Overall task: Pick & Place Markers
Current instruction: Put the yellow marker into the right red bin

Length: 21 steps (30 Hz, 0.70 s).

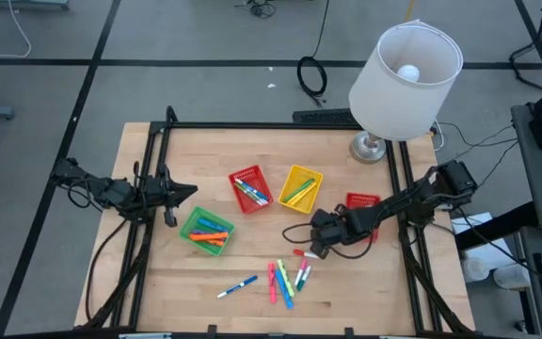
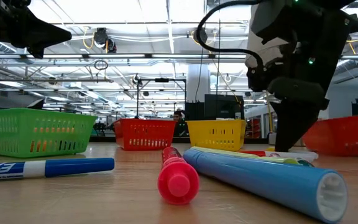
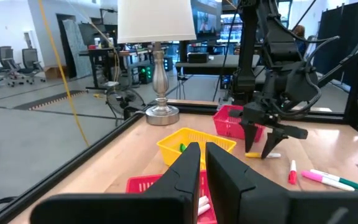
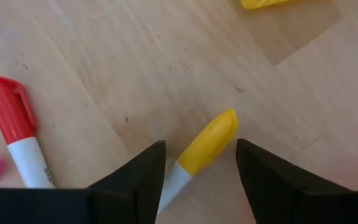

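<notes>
The right gripper (image 4: 201, 163) hangs low over the table (image 1: 149, 282), just in front of the yellow basket (image 1: 300, 187), with its fingers spread wide and a yellow-capped marker (image 4: 205, 146) lying between them on the wood. The fingers straddle the marker without touching it, so it sits where a squeeze would catch it across its body; it looks lined up for a pick, not yet gripped. A red-capped marker (image 4: 16, 129) lies close beside it, apart from the fingers, and that closeness is the likely reason the fingers come down steeply from above. More loose markers (image 1: 288, 280), pink, green, blue and yellow, lie bunched a little farther from the yellow basket toward the table's front edge, and a blue one (image 1: 238, 286) lies alone to their side. Some markers are already sorted: a few lie in the yellow basket, several in the red basket (image 1: 249, 188) just beside it, and orange and blue ones in the green basket (image 1: 206, 230) beyond that. Another red basket (image 1: 361, 201) sits on the yellow basket's other side, partly under the right arm. The left gripper (image 3: 202, 163) waits past the green basket, fingers nearly pressed together and holding nothing, kept clear so the right arm can work alone.
</notes>
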Available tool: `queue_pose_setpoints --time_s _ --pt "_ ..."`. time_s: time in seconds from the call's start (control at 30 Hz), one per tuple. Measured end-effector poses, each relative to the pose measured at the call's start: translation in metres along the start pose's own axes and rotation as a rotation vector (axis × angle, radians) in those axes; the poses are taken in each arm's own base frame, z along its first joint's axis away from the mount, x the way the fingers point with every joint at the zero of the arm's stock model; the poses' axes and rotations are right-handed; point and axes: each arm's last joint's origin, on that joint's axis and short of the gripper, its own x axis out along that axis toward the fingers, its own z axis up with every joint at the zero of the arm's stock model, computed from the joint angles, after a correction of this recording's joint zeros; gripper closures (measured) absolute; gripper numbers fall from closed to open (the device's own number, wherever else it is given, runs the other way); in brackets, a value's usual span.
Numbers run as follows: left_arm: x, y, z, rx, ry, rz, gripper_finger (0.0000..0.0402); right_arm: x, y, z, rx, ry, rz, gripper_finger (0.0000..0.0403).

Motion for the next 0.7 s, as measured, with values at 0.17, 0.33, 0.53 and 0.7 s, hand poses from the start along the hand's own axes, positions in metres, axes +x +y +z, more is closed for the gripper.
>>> queue_pose_setpoints --time_s 0.17,0.33,0.53,0.7 --pt "0.0 0.0 -0.0001 0.0 0.0 0.0 0.0366 0.004 -0.0023 -0.0039 -0.01 0.001 0.022 0.023" --pt "0.0 0.0 -0.0001 0.0 0.0 0.001 0.0366 0.0045 -0.0022 -0.004 -0.028 -0.001 0.032 0.025" --pt "0.0001 0.0 -0.0003 0.0 0.001 0.001 0.0366 0.0048 -0.0014 -0.0038 -0.069 -0.002 0.041 0.0286" --pt "0.0001 0.0 -0.0003 0.0 0.001 0.001 0.0366 0.0042 0.0005 -0.0022 -0.121 -0.02 0.065 0.0352"
